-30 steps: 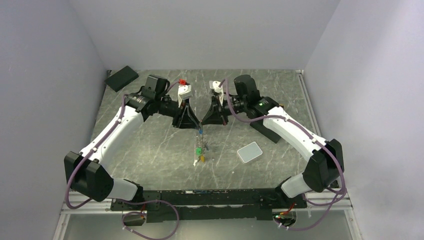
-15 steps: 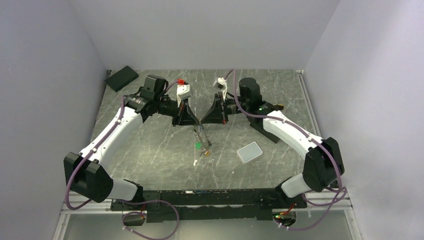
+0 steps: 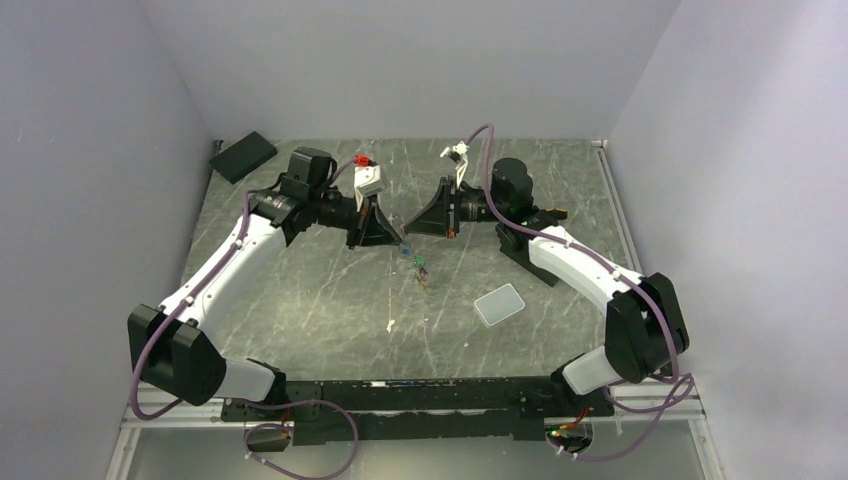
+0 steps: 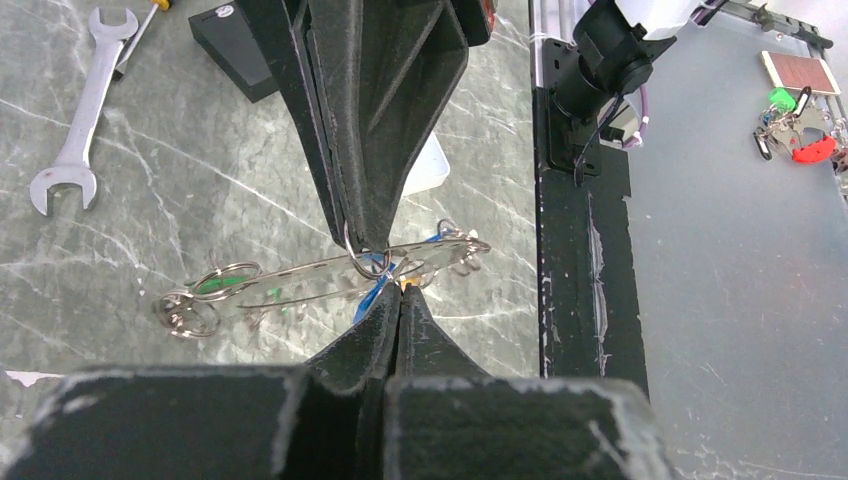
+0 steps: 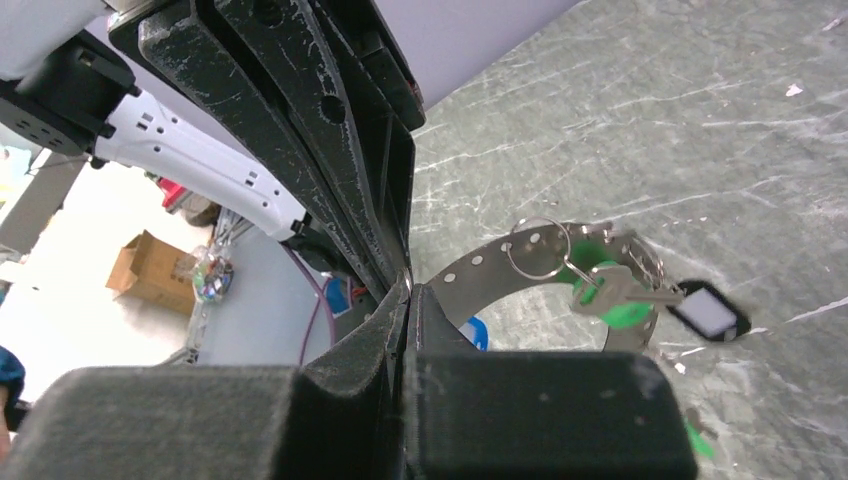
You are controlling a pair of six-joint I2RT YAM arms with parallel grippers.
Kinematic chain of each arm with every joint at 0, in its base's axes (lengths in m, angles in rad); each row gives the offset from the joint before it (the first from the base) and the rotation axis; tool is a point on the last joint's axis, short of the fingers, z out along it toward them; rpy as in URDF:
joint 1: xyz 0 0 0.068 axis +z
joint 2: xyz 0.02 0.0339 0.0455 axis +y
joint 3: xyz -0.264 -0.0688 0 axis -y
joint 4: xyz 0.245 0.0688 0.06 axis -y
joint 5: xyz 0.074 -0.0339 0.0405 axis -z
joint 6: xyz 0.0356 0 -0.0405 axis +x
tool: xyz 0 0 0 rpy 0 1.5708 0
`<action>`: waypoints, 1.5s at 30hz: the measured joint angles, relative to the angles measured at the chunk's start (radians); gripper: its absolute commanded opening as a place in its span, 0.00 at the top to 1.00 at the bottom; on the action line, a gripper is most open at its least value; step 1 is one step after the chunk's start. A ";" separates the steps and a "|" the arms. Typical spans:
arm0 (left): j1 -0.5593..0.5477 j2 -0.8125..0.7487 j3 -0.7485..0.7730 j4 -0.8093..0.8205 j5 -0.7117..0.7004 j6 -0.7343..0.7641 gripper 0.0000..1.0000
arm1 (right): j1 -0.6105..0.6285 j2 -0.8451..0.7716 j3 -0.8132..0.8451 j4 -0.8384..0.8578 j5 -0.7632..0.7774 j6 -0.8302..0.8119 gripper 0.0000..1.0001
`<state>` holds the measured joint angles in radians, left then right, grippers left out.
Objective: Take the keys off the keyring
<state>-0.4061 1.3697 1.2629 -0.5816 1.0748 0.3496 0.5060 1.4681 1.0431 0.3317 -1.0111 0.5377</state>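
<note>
The keyring (image 5: 478,266), a thin perforated metal band, hangs above the table between my two grippers. In the left wrist view the keyring (image 4: 300,283) runs edge-on, with small split rings at its left end. Silver keys (image 5: 612,289) with green, blue and black-and-white tags dangle from it. In the top view the keys (image 3: 417,267) are a small cluster. My right gripper (image 5: 408,284) is shut on the band's end. My left gripper (image 4: 400,296) is shut tip to tip against it, with a yellow bit of a key at its tips. The two grippers (image 3: 400,238) meet nose to nose.
A silver wrench (image 4: 74,112) lies on the table. A grey rounded square pad (image 3: 499,303) sits at the right front. One black box (image 3: 243,155) is at the back left and a black block (image 3: 523,255) is under the right arm. A white scrap (image 3: 390,325) lies at the front.
The left gripper has shut. The bunch of keys, already clear of the table before, now hangs higher. The right wrist has drawn back to the right.
</note>
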 measured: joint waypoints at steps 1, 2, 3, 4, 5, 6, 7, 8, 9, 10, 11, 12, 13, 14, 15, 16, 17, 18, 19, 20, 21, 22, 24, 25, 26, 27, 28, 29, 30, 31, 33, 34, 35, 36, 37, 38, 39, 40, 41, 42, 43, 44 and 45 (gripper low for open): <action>0.000 0.000 0.000 0.001 0.000 -0.002 1.00 | 0.000 0.000 -0.005 0.010 0.005 0.013 1.00; -0.002 0.000 0.000 0.002 0.000 -0.004 1.00 | 0.000 0.000 -0.009 0.018 0.008 0.025 1.00; -0.003 0.000 0.000 0.003 -0.001 -0.005 1.00 | -0.001 0.001 -0.010 0.024 0.010 0.033 1.00; -0.005 0.000 0.000 0.003 -0.002 -0.006 1.00 | -0.001 0.002 -0.011 0.029 0.011 0.040 1.00; -0.006 0.000 0.000 0.005 -0.004 -0.008 1.00 | -0.001 0.003 -0.011 0.031 0.012 0.046 1.00; -0.012 0.000 0.000 0.007 -0.008 -0.008 1.00 | -0.002 0.003 -0.013 0.037 0.012 0.056 1.00; -0.018 0.000 0.000 0.010 -0.014 -0.008 0.99 | -0.002 0.004 -0.016 0.045 0.013 0.066 1.00; -0.024 0.000 0.000 0.011 -0.021 -0.008 0.97 | -0.003 0.005 -0.019 0.053 0.014 0.076 1.00; -0.031 0.002 0.000 0.013 -0.027 -0.008 0.93 | -0.003 0.006 -0.022 0.061 0.015 0.085 1.00; -0.036 0.002 -0.001 0.017 -0.032 -0.008 0.89 | -0.003 0.008 -0.023 0.067 0.015 0.094 1.00; -0.041 0.002 -0.001 0.018 -0.041 -0.009 0.86 | -0.003 0.011 -0.024 0.072 0.015 0.102 1.00; -0.045 0.002 0.000 0.017 -0.050 -0.013 0.84 | -0.003 0.015 -0.024 0.077 0.015 0.110 1.00; -0.047 0.002 0.000 0.017 -0.054 -0.015 0.82 | -0.004 0.019 -0.024 0.085 0.015 0.116 1.00; -0.047 0.002 0.000 0.016 -0.055 -0.019 0.81 | -0.004 0.021 -0.024 0.091 0.016 0.121 1.00; -0.047 0.002 0.000 0.016 -0.053 -0.019 0.80 | -0.005 0.023 -0.024 0.096 0.015 0.122 1.00; -0.043 0.002 0.000 0.016 -0.048 -0.023 0.80 | -0.005 0.024 -0.025 0.101 0.015 0.124 1.00; -0.039 0.002 0.000 0.016 -0.040 -0.024 0.79 | -0.006 0.024 -0.026 0.106 0.015 0.124 1.00; -0.029 0.002 0.000 0.016 -0.024 -0.029 0.80 | -0.006 0.024 -0.027 0.114 0.015 0.124 1.00; -0.014 0.002 0.000 0.016 -0.005 -0.036 0.80 | -0.006 0.024 -0.028 0.124 0.014 0.124 1.00; 0.003 0.002 0.000 0.016 0.017 -0.047 0.80 | -0.007 0.024 -0.029 0.136 0.015 0.124 1.00; 0.018 0.000 0.000 0.017 0.034 -0.060 0.80 | -0.009 0.024 -0.031 0.145 0.015 0.124 1.00; 0.031 -0.002 -0.001 0.016 0.053 -0.072 0.80 | -0.011 0.024 -0.034 0.161 0.016 0.121 1.00; 0.061 -0.012 -0.001 0.020 0.081 -0.104 0.80 | -0.019 0.024 -0.037 0.182 0.018 0.121 1.00; 0.071 -0.018 -0.003 0.025 0.091 -0.114 0.80 | -0.022 0.024 -0.040 0.194 0.018 0.121 1.00; 0.080 -0.026 -0.008 0.038 0.103 -0.135 0.80 | -0.023 0.024 -0.042 0.201 0.018 0.121 1.00; 0.085 -0.032 -0.013 0.051 0.112 -0.153 0.80 | -0.026 0.024 -0.046 0.216 0.018 0.123 1.00; 0.089 -0.036 -0.018 0.063 0.119 -0.169 0.80 | -0.027 0.024 -0.051 0.228 0.018 0.126 1.00; 0.092 -0.038 -0.021 0.075 0.125 -0.187 0.80 | -0.028 0.024 -0.056 0.240 0.018 0.127 1.00; 0.093 -0.039 -0.025 0.089 0.130 -0.202 0.79 | -0.028 0.024 -0.058 0.246 0.018 0.129 1.00; 0.094 -0.039 -0.030 0.107 0.133 -0.219 0.79 | -0.028 0.024 -0.062 0.253 0.018 0.130 1.00; 0.094 -0.039 -0.040 0.134 0.135 -0.250 0.79 | -0.028 0.024 -0.066 0.263 0.017 0.136 1.00; 0.094 -0.039 -0.046 0.148 0.136 -0.264 0.79 | -0.028 0.024 -0.069 0.271 0.016 0.138 1.00; 0.094 -0.039 -0.050 0.161 0.136 -0.283 0.78 | -0.028 0.024 -0.071 0.277 0.016 0.143 1.00; 0.094 -0.039 -0.055 0.176 0.137 -0.297 0.78 | -0.028 0.024 -0.072 0.286 0.015 0.147 1.00; 0.094 -0.037 -0.058 0.190 0.136 -0.314 0.78 | -0.027 0.024 -0.075 0.296 0.014 0.152 1.00; 0.094 -0.037 -0.061 0.202 0.136 -0.325 0.77 | -0.027 0.024 -0.076 0.303 0.013 0.156 1.00; 0.094 -0.037 -0.064 0.217 0.136 -0.339 0.77 | -0.027 0.024 -0.077 0.310 0.013 0.161 1.00; 0.094 -0.036 -0.065 0.227 0.136 -0.348 0.76 | -0.027 0.024 -0.078 0.315 0.011 0.163 1.00; 0.094 -0.035 -0.067 0.240 0.136 -0.360 0.76 | -0.027 0.024 -0.080 0.323 0.011 0.166 1.00; 0.094 -0.034 -0.069 0.254 0.136 -0.372 0.75 | -0.026 0.024 -0.080 0.328 0.010 0.168 1.00; 0.094 -0.032 -0.074 0.272 0.137 -0.385 0.75 | -0.024 0.024 -0.082 0.336 0.010 0.172 1.00; 0.094 -0.031 -0.080 0.289 0.137 -0.397 0.75 | -0.022 0.024 -0.083 0.343 0.010 0.175 1.00; 0.095 -0.030 -0.085 0.299 0.137 -0.407 0.74 | -0.020 0.024 -0.085 0.351 0.010 0.179 1.00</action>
<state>-0.3115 1.3396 1.1782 -0.2829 1.2121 -0.0578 0.4858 1.4925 0.9585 0.6830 -1.0012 0.7166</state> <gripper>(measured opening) 0.245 0.016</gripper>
